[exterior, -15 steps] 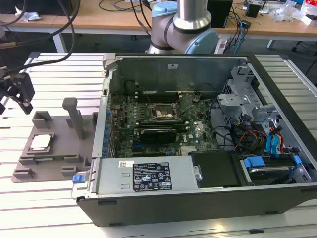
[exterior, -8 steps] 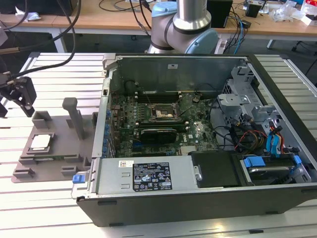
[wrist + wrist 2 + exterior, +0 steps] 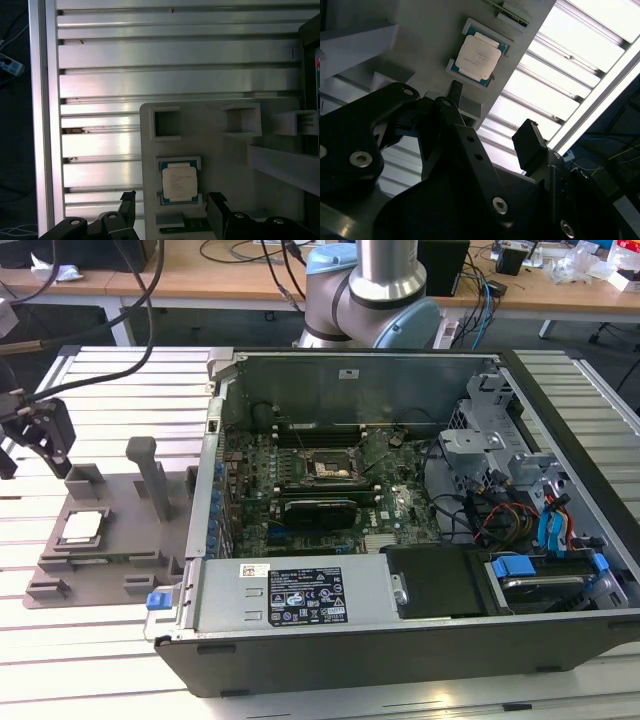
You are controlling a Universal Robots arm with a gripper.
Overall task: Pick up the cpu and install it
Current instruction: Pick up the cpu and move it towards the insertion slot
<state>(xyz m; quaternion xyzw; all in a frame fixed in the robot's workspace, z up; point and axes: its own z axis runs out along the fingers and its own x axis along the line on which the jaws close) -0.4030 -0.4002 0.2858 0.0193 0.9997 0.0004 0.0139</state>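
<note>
So at this point the cpu hadn't been picked up at all. It sat flat in its little square nest on the grey tray, metal top up, out on the slatted worktop just beside the open computer case, on the exterior view's left. The claw hung above the tray, near the chip but clear of it, fingers spread wider than the chip and nothing between them.

Where I reckoned it could go sideways:

- The chip was thin and sat low, with raised lips round the nest. If the claw came down a bit off-centre, a finger would land on a lip or on the metal top rather than the chip's edges. That could mean a missed grab or a chip levered up crooked.
- There was barely any edge to grip, so a light pinch could let it slip or tilt.
- The upright post on the tray stood near the nest. A sloppy approach could clip it and shove the whole tray, which didn't look fixed down.
- The socket lay deep inside the case on the motherboard, with walls and cables around. A chip carried tilted or turned the wrong way would seat badly and could hurt the contacts. I couldn't tell whether the socket's frame was open.
</note>
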